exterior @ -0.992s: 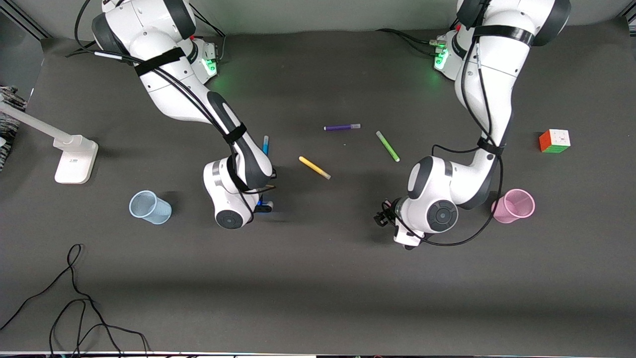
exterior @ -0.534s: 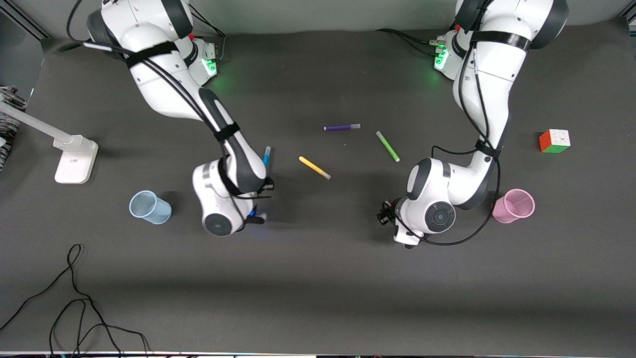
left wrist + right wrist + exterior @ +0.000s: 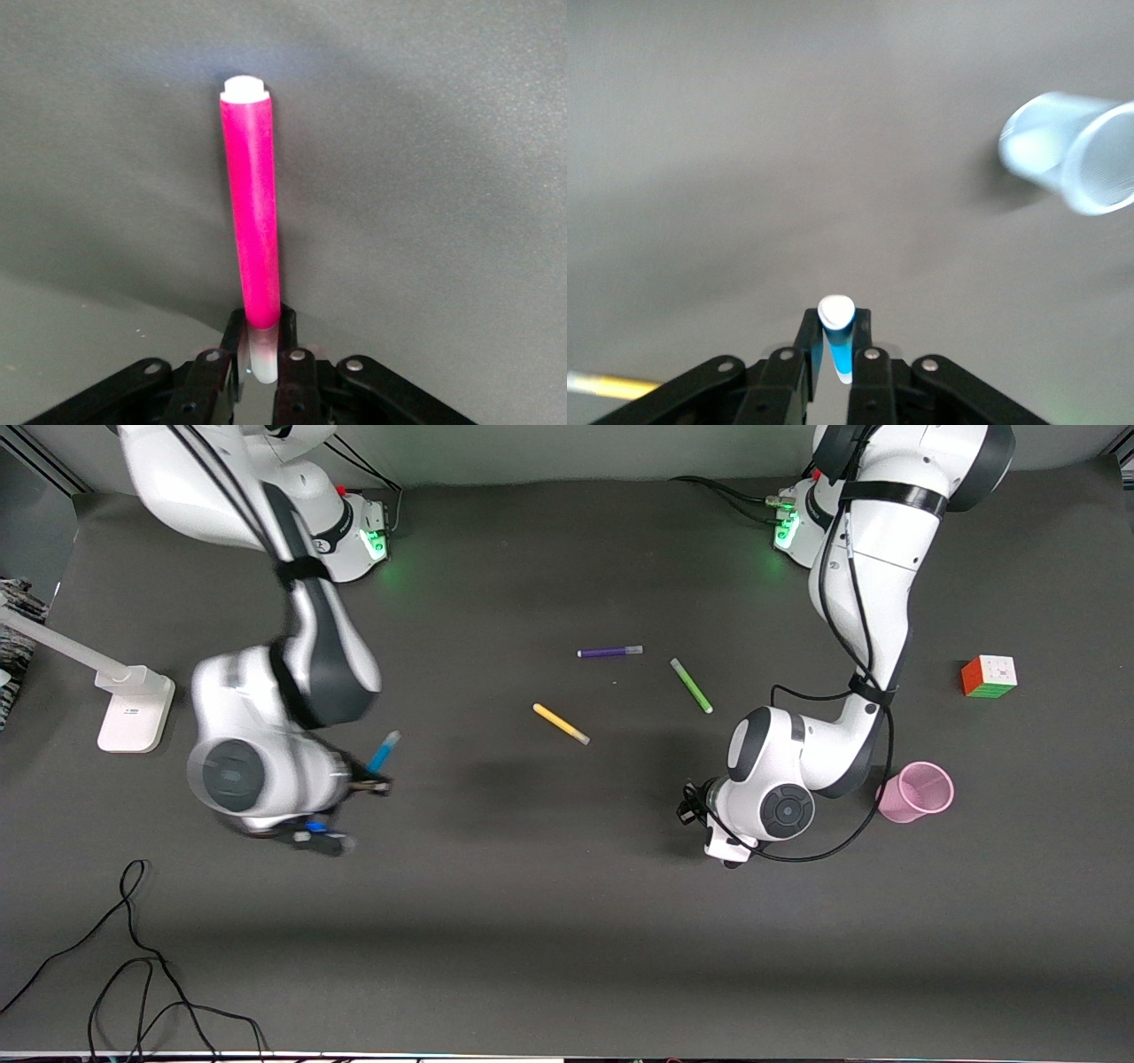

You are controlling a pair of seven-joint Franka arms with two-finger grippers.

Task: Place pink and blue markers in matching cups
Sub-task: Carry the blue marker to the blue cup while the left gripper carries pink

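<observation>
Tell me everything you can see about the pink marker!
The pink marker is a slim, smooth pen that looks like plastic, bright magenta along its body with a pale end cap at the tip and a pale, see-through part at the other end. The left gripper holds it by that see-through end, its black fingers shut on both sides. It sticks straight out from the fingers, still down on the dark grey table, not yet lifted.

right arm (image 3: 266, 753) blurred, over the table toward its own end, blue marker (image 3: 384, 751) sticking out beside its wrist. left arm (image 3: 780, 779) low beside pink cup (image 3: 916, 791). yellow marker (image 3: 561, 724), green marker (image 3: 691, 685), purple marker (image 3: 609, 652) lie mid-table.
</observation>
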